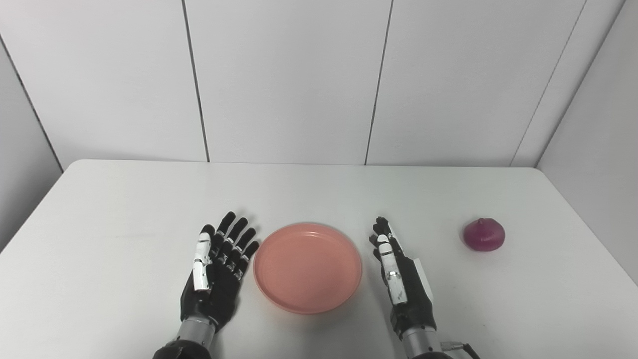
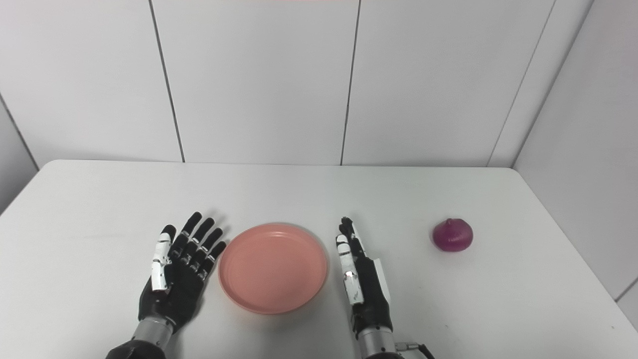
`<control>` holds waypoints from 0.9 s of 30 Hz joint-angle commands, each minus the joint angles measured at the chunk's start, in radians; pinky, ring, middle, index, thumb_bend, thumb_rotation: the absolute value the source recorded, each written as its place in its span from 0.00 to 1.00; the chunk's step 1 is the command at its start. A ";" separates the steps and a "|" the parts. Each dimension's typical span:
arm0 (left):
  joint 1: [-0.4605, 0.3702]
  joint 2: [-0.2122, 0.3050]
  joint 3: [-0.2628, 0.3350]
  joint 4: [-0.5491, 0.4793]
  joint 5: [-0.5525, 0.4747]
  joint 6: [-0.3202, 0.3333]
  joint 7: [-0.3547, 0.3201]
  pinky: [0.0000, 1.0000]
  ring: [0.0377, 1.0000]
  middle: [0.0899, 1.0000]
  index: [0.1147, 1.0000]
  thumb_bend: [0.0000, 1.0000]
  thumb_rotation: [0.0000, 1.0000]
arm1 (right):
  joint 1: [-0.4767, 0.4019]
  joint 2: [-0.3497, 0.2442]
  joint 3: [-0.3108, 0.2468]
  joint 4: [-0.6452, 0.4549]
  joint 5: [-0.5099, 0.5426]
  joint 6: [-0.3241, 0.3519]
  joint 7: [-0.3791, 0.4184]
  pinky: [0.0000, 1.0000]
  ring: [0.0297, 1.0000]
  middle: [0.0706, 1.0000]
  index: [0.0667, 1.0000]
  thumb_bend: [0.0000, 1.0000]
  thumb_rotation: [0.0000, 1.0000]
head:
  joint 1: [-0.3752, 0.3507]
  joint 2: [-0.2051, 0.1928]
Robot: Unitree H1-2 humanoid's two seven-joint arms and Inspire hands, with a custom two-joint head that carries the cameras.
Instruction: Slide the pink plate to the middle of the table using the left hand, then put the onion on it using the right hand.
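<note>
Pink plate [image 1: 307, 268] sitting mid-desk [image 1: 124, 209] between open, empty left hand [image 1: 217, 271] and right hand [image 1: 401, 279], red onion [image 1: 484, 234] lying well right, needing a wide enclosing grasp.

Both forearms [image 1: 187, 344] cropped, seemingly below wrists.

Bare table [image 1: 438, 209] lies between the right hand [image 1: 401, 279] and the onion [image 1: 484, 235], with nothing in the way.
</note>
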 commanded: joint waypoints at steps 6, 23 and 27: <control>-0.009 0.009 0.006 0.009 0.005 -0.025 -0.010 0.95 0.93 0.94 0.92 0.41 1.00 | -0.073 -0.057 0.002 -0.093 -0.114 0.008 -0.005 0.87 0.90 0.91 0.91 0.36 0.99 | -0.021 -0.001; -0.013 0.011 0.028 0.041 0.001 -0.041 -0.018 0.93 0.92 0.92 0.91 0.42 1.00 | -0.181 -0.252 -0.027 -0.299 -0.411 0.183 0.079 0.77 0.85 0.87 0.87 0.58 0.73 | -0.072 -0.007; -0.015 0.013 0.035 0.046 -0.010 -0.040 -0.027 0.94 0.93 0.93 0.92 0.41 1.00 | -0.202 -0.288 -0.050 -0.319 -0.448 0.198 0.094 0.74 0.82 0.84 0.83 0.69 0.60 | -0.087 -0.005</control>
